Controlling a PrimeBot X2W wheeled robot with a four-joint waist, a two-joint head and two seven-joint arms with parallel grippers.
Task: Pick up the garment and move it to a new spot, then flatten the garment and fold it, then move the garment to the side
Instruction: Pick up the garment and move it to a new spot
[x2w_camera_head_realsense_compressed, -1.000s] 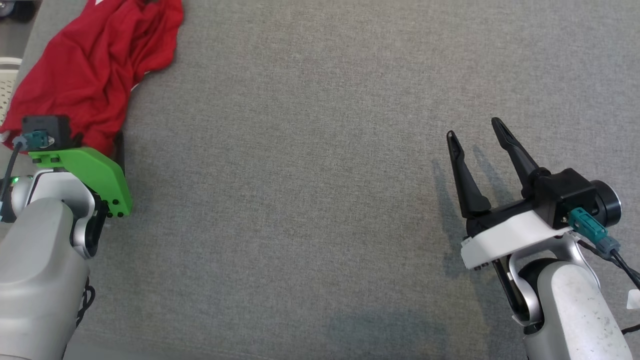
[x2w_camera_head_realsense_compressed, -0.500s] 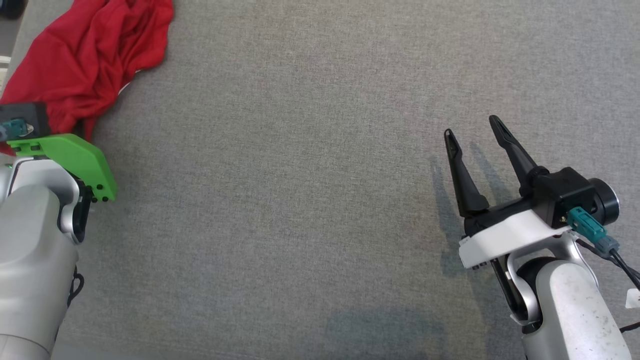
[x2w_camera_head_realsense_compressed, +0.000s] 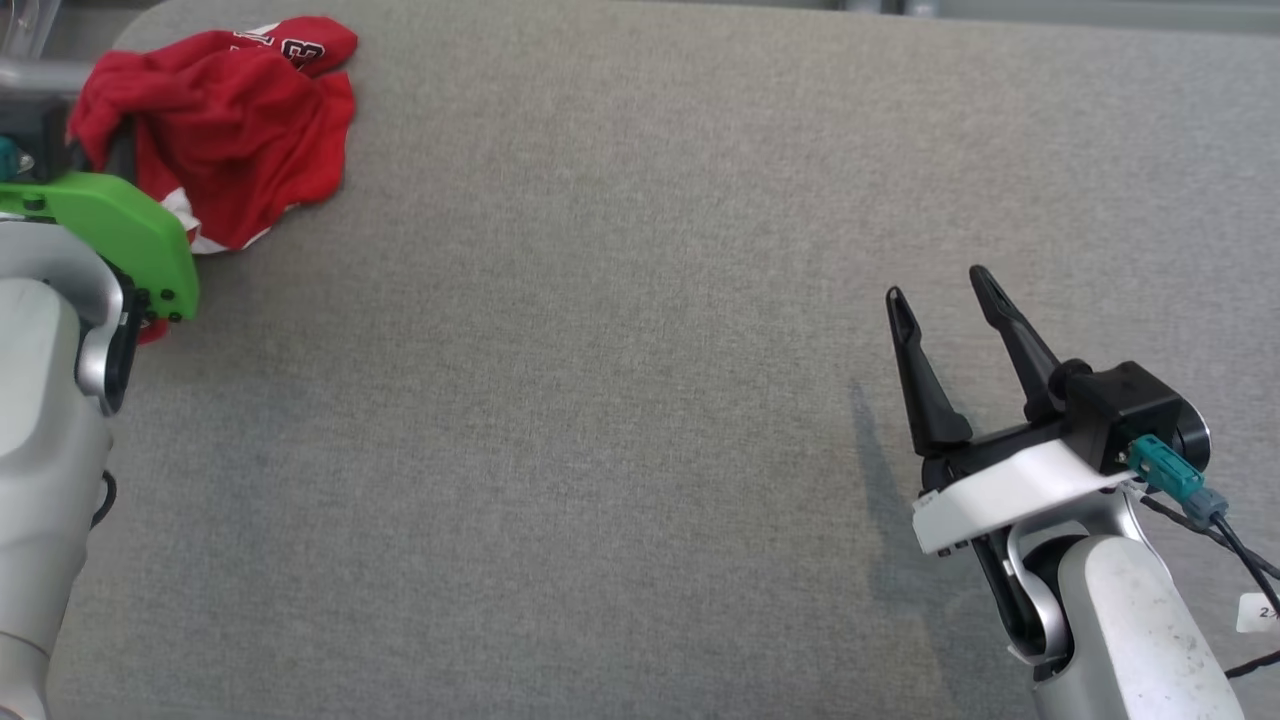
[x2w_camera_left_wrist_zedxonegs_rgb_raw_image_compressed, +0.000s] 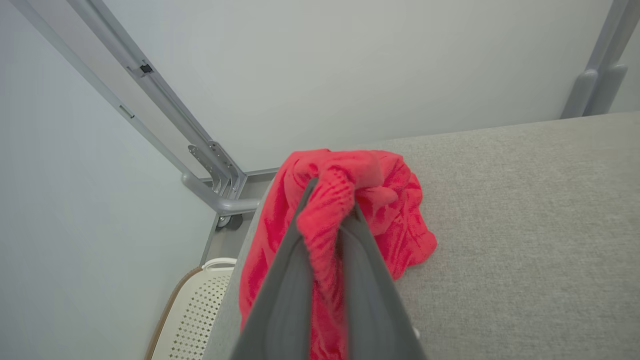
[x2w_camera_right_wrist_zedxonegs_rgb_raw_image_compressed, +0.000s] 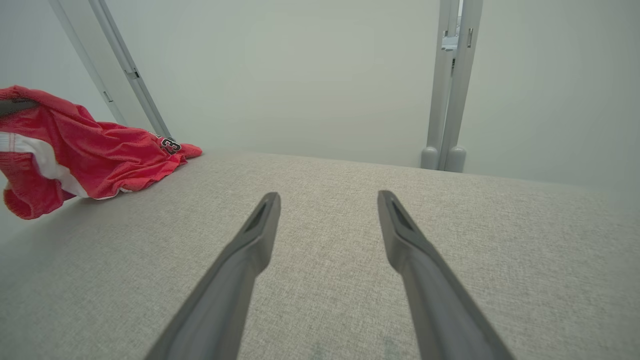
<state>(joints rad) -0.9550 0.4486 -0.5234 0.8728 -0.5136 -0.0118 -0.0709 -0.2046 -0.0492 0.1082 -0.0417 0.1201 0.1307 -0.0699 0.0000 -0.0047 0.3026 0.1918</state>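
Grey tabletop (x2w_camera_head_realsense_compressed: 640, 400) bears a bunched red garment (x2w_camera_head_realsense_compressed: 240, 130) — white trim, printed numerals.

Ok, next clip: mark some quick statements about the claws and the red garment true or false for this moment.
1. The left claw is shut on the red garment. True.
2. The right claw grips the red garment too. False: it stands open and empty over the grey surface.
3. The red garment lies flat and folded. False: it is bunched up.
4. The red garment has white trim and dark numerals. True.
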